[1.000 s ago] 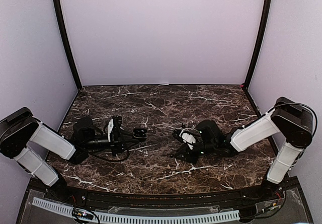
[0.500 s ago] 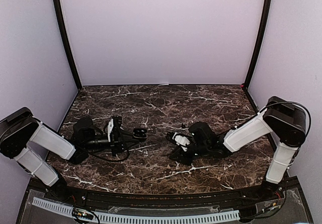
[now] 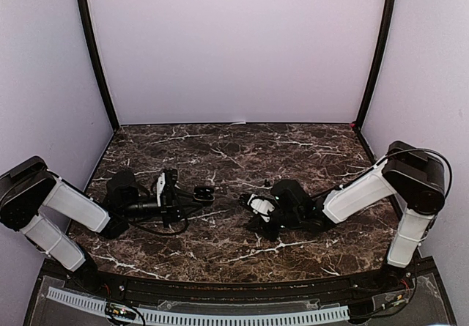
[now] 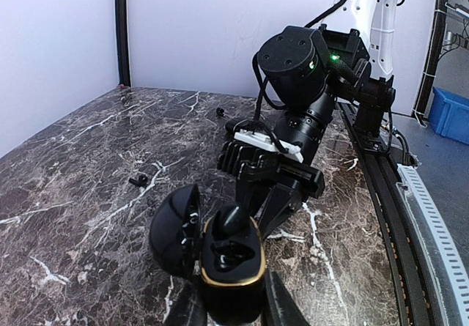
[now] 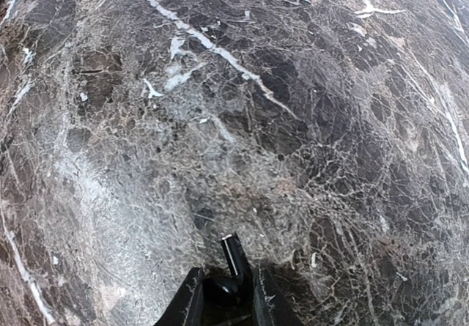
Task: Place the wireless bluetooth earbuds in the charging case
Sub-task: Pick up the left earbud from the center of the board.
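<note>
Left claw (image 4: 234, 310) is clamped narrow on the case (image 4: 231, 261) and holds it off the worktop (image 3: 242, 150), left of centre and closer to the near edge than the far one. The lid (image 4: 174, 229) is swung open to the side and the gold-rimmed mouth faces up and back toward the left wrist. Can't tell whether either well already has a bud in it, too dark in there. Right claw (image 5: 226, 291) is open around a black earbud (image 5: 233, 261) on the worktop, not yet gripping it, with the body between the fingers and the stem poking out past the tips, roughly in line with them. That claw points down at the marble just to the right of the case, near but not touching, and the case doesn't show in the right wrist view at all. What matters for the next move: the case lies to the right claw's left and its mouth opens upward, so my read is the bud has to be gripped, then come across over the rim and go in stem-first along the well's axis. The right arm carries, the left only presents. Two loose buds (image 4: 137, 180) lie on the worktop well apart from both claws, toward the far side. Main risk I see is the stem catching the rim if the tilt is off.
</note>
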